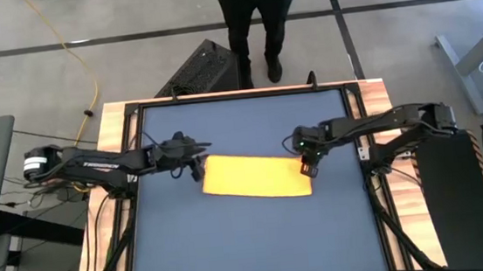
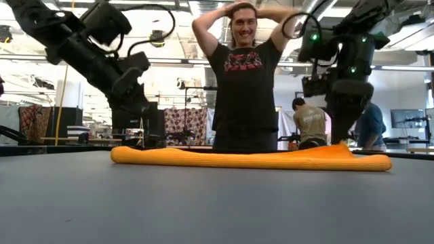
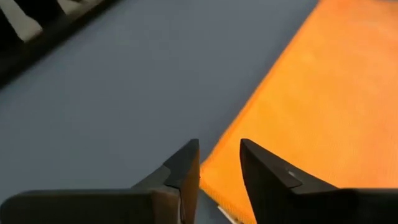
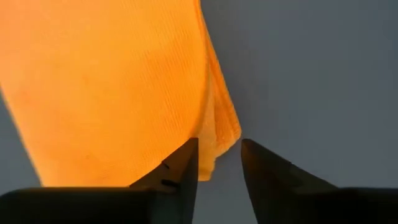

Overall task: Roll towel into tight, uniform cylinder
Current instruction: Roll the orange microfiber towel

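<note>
The yellow towel (image 1: 258,176) lies flat on the dark blue table as a folded strip, long side running left to right; in the low view the towel (image 2: 251,159) is a low band with a small raised peak (image 2: 341,149) at its right end. My left gripper (image 1: 195,166) is open over the towel's far left corner (image 3: 214,177). My right gripper (image 1: 307,166) is open and points steeply down over the far right corner (image 4: 221,140), where several layer edges show. My left gripper stands with its fingers on either side of the towel's left corner edge (image 3: 211,180); whether they touch the cloth I cannot tell. My right gripper straddles the layered right corner (image 4: 217,155) from above; whether its fingers touch it I cannot tell.
A person (image 1: 253,20) stands just beyond the table's far edge, arms raised in the low view (image 2: 244,74). Bare table surface (image 1: 251,240) lies between the towel and the near edge. Black frame rails (image 1: 120,146) border the mat on both sides.
</note>
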### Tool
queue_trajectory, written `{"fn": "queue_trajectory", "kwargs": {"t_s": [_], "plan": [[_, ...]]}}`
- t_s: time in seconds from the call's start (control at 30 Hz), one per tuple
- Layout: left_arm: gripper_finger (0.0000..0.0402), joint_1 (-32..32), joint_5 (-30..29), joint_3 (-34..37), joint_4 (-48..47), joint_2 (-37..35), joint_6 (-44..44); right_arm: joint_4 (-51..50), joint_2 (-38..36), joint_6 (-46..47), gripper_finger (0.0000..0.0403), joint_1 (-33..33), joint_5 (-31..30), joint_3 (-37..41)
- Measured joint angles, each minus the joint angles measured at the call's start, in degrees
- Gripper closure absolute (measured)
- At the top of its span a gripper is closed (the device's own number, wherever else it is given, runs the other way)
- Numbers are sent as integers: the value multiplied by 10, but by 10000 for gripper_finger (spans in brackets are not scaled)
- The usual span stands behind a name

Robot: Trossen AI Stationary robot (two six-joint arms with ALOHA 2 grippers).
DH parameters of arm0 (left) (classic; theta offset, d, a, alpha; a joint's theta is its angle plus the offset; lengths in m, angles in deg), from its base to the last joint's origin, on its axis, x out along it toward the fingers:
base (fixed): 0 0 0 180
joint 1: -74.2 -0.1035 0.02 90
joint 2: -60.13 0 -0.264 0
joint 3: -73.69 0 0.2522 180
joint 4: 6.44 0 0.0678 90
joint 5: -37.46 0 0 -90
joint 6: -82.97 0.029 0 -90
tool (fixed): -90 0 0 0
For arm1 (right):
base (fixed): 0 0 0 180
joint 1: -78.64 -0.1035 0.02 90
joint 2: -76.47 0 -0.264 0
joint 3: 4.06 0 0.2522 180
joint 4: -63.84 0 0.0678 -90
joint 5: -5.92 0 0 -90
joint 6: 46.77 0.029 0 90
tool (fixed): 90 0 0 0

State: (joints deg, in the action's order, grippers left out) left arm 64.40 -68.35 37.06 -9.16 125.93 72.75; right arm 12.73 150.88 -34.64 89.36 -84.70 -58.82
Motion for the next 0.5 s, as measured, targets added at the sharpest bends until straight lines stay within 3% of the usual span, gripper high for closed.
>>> {"fn": "queue_trajectory", "kwargs": {"t_s": [0.23, 0.5], "plan": [[285, 9, 1, 0, -46, -43, -40, -1, -66, -13, 249, 0, -39, 0], [285, 60, 1, 0, -25, -9, -107, 18, -107, -57, 256, 3, -99, 0]]}}
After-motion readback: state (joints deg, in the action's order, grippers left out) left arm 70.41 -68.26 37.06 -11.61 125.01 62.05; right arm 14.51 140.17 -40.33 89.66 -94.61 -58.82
